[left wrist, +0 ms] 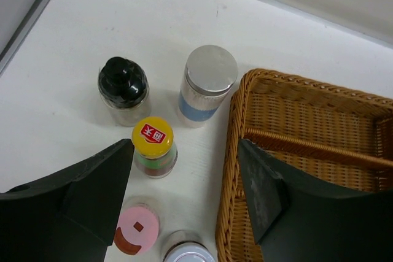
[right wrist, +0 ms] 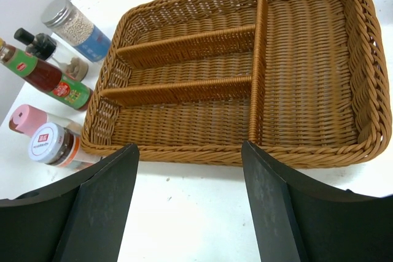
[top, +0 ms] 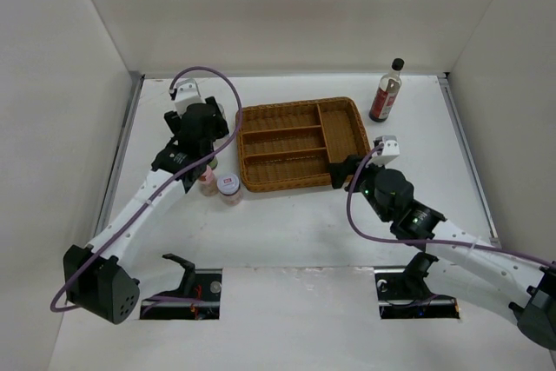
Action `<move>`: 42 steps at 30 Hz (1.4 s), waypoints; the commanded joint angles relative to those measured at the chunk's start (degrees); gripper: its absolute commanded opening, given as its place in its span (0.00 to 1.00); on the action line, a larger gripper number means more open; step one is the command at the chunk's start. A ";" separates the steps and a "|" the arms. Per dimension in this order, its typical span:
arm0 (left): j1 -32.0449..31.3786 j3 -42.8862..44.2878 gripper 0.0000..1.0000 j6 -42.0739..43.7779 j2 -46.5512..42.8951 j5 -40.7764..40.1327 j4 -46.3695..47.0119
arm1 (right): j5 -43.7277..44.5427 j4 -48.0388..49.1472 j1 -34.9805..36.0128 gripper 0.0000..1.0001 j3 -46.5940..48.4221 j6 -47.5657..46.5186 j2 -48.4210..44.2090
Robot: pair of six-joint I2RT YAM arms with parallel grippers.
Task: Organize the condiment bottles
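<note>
Five condiment bottles stand in a cluster left of the wicker tray (left wrist: 295, 128): a black-capped jar (left wrist: 123, 87), a silver-lidded jar (left wrist: 209, 81), a yellow-capped jar (left wrist: 153, 145), a pink-lidded jar (left wrist: 138, 230) and a white-lidded jar (left wrist: 187, 253). My left gripper (left wrist: 185, 151) hovers open above them, its left finger beside the yellow cap and its right finger over the tray's rim. The tall dark-sauce bottle (top: 387, 90) stands upright beyond the tray's far right corner. My right gripper (right wrist: 189, 151) is open over bare table, just in front of the tray's near rim (right wrist: 202, 151).
All four compartments of the tray (top: 300, 142) hold nothing. White walls enclose the table on the left, back and right. Both arm bases sit at the near edge.
</note>
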 commanded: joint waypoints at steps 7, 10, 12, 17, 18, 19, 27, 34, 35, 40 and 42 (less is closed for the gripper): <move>0.66 -3.13 0.64 0.14 -0.01 -1.88 2.45 | -0.54 4.56 -0.19 0.76 0.80 -0.06 -0.06; 1.27 -3.83 0.59 0.49 1.74 -1.98 4.29 | -0.54 4.65 0.16 0.75 0.98 -0.06 0.20; 1.45 -3.83 0.54 0.58 3.15 -1.98 5.26 | -1.07 4.65 0.25 0.73 0.98 -0.15 0.46; 2.68 -3.57 0.53 0.76 5.08 -2.59 7.11 | -1.60 4.65 0.25 0.72 0.98 -0.15 0.47; 2.85 -3.48 0.53 0.76 5.26 -2.68 7.20 | -1.60 4.65 0.25 0.72 0.98 -0.15 0.38; 2.86 -3.48 0.54 0.76 5.44 -2.77 7.29 | -1.60 4.65 0.34 0.73 0.89 -0.07 0.38; 3.91 -4.80 0.57 0.85 7.54 -3.56 8.69 | -1.60 4.73 0.42 0.73 0.89 0.11 0.82; 4.87 -5.42 0.50 0.93 8.51 -3.65 10.54 | -1.60 4.73 0.60 0.73 0.89 0.11 1.08; 5.14 -5.50 0.48 0.93 8.60 -3.65 10.71 | -1.60 4.73 0.69 0.73 0.89 0.11 1.08; 5.40 -5.94 0.35 1.28 8.16 -4.43 12.30 | -1.60 5.35 1.30 0.73 0.71 0.02 1.26; 5.40 -5.86 0.33 1.64 8.51 -4.70 12.30 | -1.60 5.26 1.39 0.73 0.63 0.02 0.91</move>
